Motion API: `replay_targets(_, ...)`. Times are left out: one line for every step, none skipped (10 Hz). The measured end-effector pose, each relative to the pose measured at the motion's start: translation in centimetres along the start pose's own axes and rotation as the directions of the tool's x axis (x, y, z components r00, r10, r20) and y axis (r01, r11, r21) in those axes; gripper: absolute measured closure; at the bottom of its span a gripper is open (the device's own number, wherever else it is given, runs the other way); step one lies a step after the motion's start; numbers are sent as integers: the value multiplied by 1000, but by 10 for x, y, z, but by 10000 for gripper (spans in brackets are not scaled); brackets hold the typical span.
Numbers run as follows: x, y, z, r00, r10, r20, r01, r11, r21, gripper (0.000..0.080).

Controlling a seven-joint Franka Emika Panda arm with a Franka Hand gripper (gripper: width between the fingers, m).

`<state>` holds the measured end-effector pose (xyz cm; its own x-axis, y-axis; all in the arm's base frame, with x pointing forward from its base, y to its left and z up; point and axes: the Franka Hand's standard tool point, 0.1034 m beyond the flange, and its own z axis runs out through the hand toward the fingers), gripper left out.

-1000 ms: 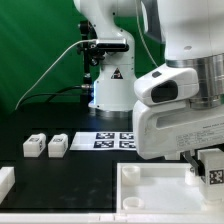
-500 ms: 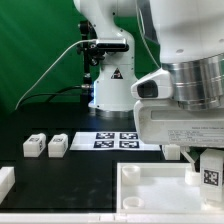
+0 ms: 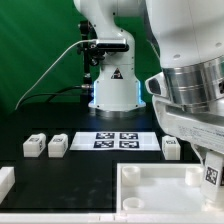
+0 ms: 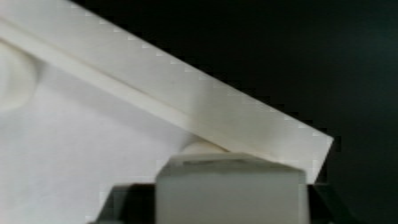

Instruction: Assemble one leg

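Over the tray [image 3: 145, 171], the gripper [image 3: 208, 168] clasps the leg [image 3: 211, 178]

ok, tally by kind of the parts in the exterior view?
Leg: 4, one held
Tray: 1
Marker board: 1
White piece, cut off at the exterior view's left edge: 1
Total: 7

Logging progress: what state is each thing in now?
gripper: shut on the held leg.
held leg: upright at the tray's corner.
two legs at the exterior view's left: loose on the table.
fourth leg: loose beside the marker board.
tray: lying flat.
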<state>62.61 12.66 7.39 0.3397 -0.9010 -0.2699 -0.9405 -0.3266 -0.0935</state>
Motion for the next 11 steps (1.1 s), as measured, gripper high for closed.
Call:
replay_targets(7, 0, 0, 972, 234, 16, -235, 966, 106, 503)
replay_targets(9, 3, -1, 963, 269, 22, -270, 953, 136, 503)
replay_targets(6, 3, 0, 968, 250, 26, -252, 960, 123, 503)
replay_targets(6, 4, 0, 974, 226, 22, -227, 966, 123, 428)
replay_targets(6, 4, 1, 984, 178, 16, -178, 976, 124, 233)
replay_targets(6, 4, 1, 984, 177, 16, -178, 976, 124, 173)
replay_targets(3, 5, -1, 1000, -6, -10, 6, 996, 88, 173)
replay_targets(1, 3, -4, 963, -262, -57, 264, 963, 45, 154)
replay_targets(2, 3, -3, 945, -322, -65, 325, 944, 50, 154)
replay_targets(4, 3, -3, 896, -439, -72, 442, 896, 40, 150)
replay_targets(4, 3, -3, 844, -532, -76, 535, 844, 32, 150)
